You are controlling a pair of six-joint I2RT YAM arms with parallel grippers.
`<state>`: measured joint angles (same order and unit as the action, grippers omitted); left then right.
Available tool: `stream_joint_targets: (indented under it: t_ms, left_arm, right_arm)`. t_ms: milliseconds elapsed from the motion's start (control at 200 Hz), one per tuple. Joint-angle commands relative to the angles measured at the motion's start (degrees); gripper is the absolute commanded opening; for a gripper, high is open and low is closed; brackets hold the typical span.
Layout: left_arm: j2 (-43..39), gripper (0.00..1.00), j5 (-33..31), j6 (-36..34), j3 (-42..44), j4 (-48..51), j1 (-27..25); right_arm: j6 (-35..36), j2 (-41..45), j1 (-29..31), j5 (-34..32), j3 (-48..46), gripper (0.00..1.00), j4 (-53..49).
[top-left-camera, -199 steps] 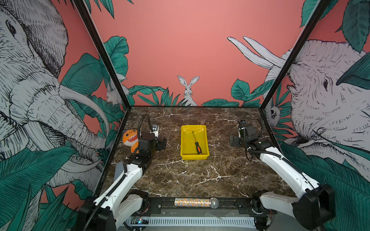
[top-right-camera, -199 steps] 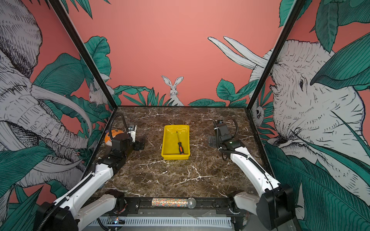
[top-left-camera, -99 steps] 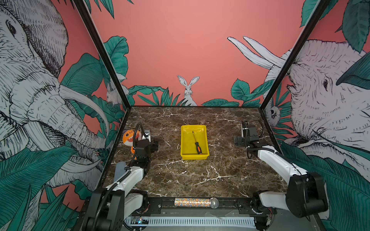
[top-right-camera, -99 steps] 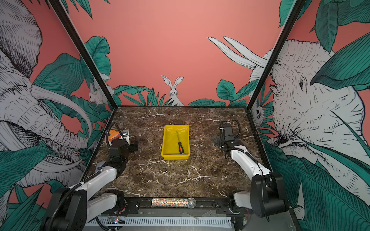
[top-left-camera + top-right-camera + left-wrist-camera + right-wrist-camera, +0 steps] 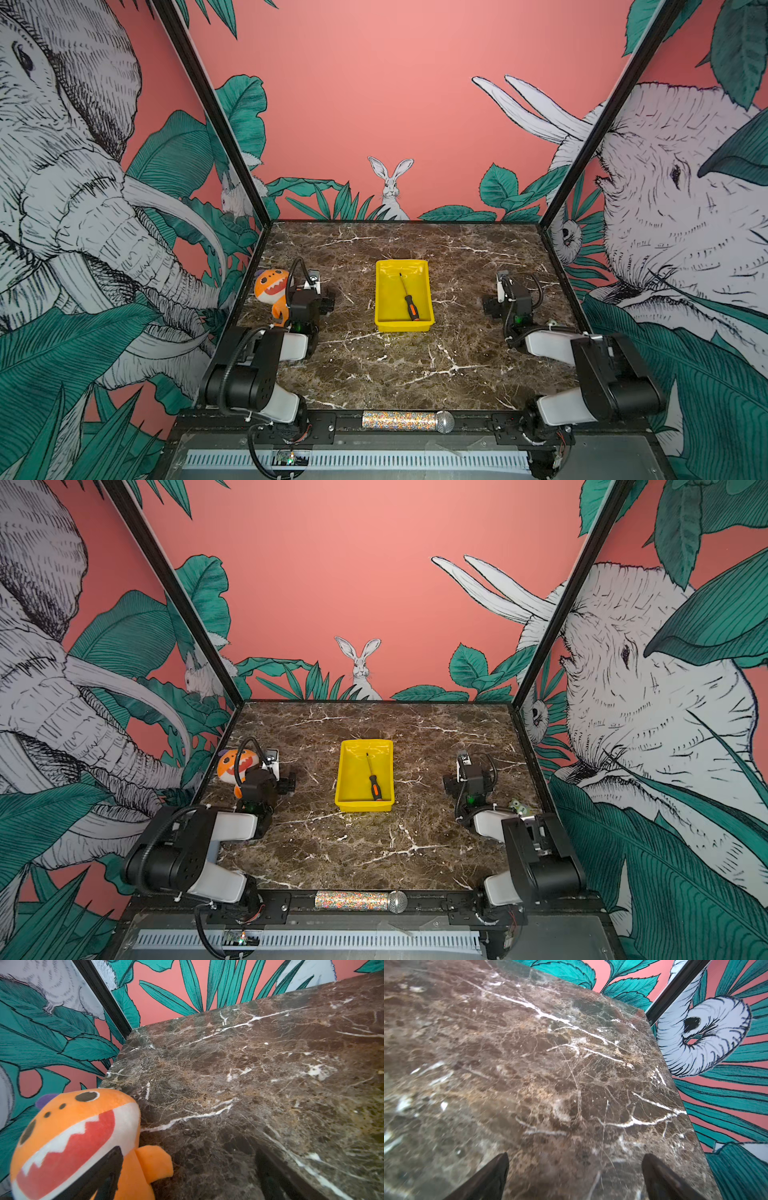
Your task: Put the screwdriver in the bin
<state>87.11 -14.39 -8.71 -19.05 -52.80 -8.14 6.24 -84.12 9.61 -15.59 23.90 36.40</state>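
The screwdriver (image 5: 408,298) lies inside the bin (image 5: 384,295). My left gripper (image 5: 187,1176) and right gripper (image 5: 575,1178), either side of the bin, stand apart, empty.

Occlusions and cut-offs

Plush toy (image 5: 272,287) partly hidden behind the left arm in both top views, and cropped at the left wrist view's edge. Both grippers' lower finger parts cut off by the wrist frames. Screwdriver (image 5: 409,297) tip type too small to tell. Nearest marble in the right wrist view blurred.
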Motion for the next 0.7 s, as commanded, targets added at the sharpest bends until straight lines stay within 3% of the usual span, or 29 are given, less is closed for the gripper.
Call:
stream_joint_targets:
  t_ms: [0, 80, 175, 250, 320, 425, 696]
  left_arm:
    - [1.2, 1.0, 2.6, -0.2, 0.5, -6.0, 0.8]
    - [2.5, 1.0, 4.2, -0.7, 0.2, -7.9, 1.2]
    - [1.6, 1.0, 6.1, -0.4, -1.9, -1.8, 1.8]
    - [2.1, 1.0, 7.2, -0.1, -2.7, -1.2, 2.5]
    - [1.8, 1.0, 8.7, 0.3, -3.5, 0.7, 3.2]
    - [2.0, 1.0, 11.4, 2.2, -4.9, 3.4, 5.4]
    - [1.7, 1.0, 11.5, 2.1, -4.7, 3.4, 5.4]
  right_arm:
    - [-0.9, -0.6, -1.0, -0.1, -1.1, 0.99, 11.7]
    - [-2.3, -2.3, -2.4, 1.4, -3.3, 0.99, 18.0]
    - [-3.5, -5.7, -4.4, 4.3, -4.6, 0.99, 23.7]
    - [-4.0, -4.0, -5.1, 6.9, -2.6, 0.99, 16.3]
    - [-5.0, -4.9, -6.8, 10.4, -1.8, 0.99, 16.8]
    - [-5.7, -4.9, -7.4, 10.7, -1.2, 0.99, 15.4]
    - [-6.0, -4.7, -7.8, 11.1, -1.1, 0.99, 14.9]
